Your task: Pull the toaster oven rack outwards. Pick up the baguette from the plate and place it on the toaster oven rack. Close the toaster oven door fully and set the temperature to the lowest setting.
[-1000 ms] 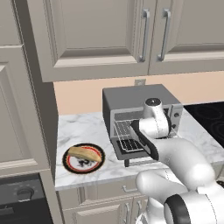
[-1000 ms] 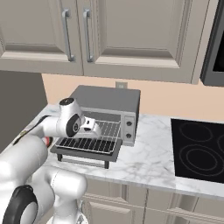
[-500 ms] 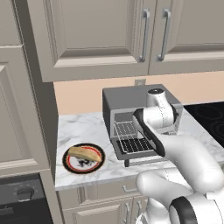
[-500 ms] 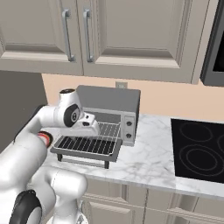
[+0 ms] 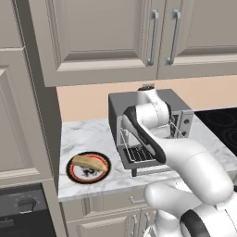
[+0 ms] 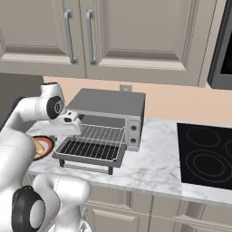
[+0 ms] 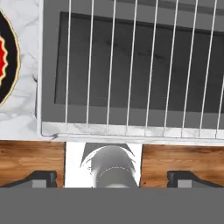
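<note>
From the left base view I count one toaster oven (image 5: 152, 125) on the marble counter (image 5: 88, 139), its door (image 5: 139, 159) dropped flat, and one plate (image 5: 88, 168) near the counter's front edge carrying one baguette (image 5: 89, 161). Two cabinet doors (image 5: 106, 37) hang above.

In the right base view, one rack (image 6: 97, 142) sticks out over the open door. My gripper (image 6: 72, 124) hovers just above the rack's left end. One black cooktop (image 6: 206, 154) lies well to the right.

Through the hand view I see the rack's bars over the door glass, and both fingertips (image 7: 41, 178) spread wide with nothing between them. The plate's rim shows at the left edge.
</note>
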Motion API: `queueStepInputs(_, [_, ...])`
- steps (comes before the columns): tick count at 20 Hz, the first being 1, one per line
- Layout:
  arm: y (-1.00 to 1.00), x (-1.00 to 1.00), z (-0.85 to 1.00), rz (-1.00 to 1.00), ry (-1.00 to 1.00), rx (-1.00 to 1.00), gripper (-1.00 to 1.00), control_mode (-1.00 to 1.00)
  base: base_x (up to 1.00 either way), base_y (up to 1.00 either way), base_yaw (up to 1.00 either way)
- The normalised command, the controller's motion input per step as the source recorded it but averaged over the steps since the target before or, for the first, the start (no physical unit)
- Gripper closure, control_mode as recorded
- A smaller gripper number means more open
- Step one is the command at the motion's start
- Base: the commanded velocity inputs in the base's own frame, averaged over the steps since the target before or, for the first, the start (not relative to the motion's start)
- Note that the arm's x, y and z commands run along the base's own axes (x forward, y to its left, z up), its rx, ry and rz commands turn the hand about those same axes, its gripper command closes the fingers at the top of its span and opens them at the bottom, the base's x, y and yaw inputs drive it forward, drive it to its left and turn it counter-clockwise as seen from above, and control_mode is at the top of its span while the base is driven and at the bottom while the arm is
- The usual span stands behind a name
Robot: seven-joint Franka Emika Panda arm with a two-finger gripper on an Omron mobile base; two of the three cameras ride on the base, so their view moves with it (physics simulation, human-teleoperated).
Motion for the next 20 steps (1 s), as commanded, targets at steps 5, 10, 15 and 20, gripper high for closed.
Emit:
queueStepInputs(5, [1.0, -0.03, -0.12, 0.3, 0.0, 0.0, -1.0, -1.0, 0.0, 0.0, 0.0])
queueStepInputs(10, [0.95, -0.06, -0.14, 0.41, -0.02, -0.01, -1.0, -1.0, 0.0, 0.0, 0.0])
queueStepInputs(15, [0.69, 0.09, -0.16, 0.32, 0.0, 0.01, -1.0, -1.0, 0.0, 0.0, 0.0])
queueStepInputs(20, [0.65, 0.27, -0.14, 0.09, 0.0, 0.0, -1.0, -1.0, 0.0, 0.0, 0.0])
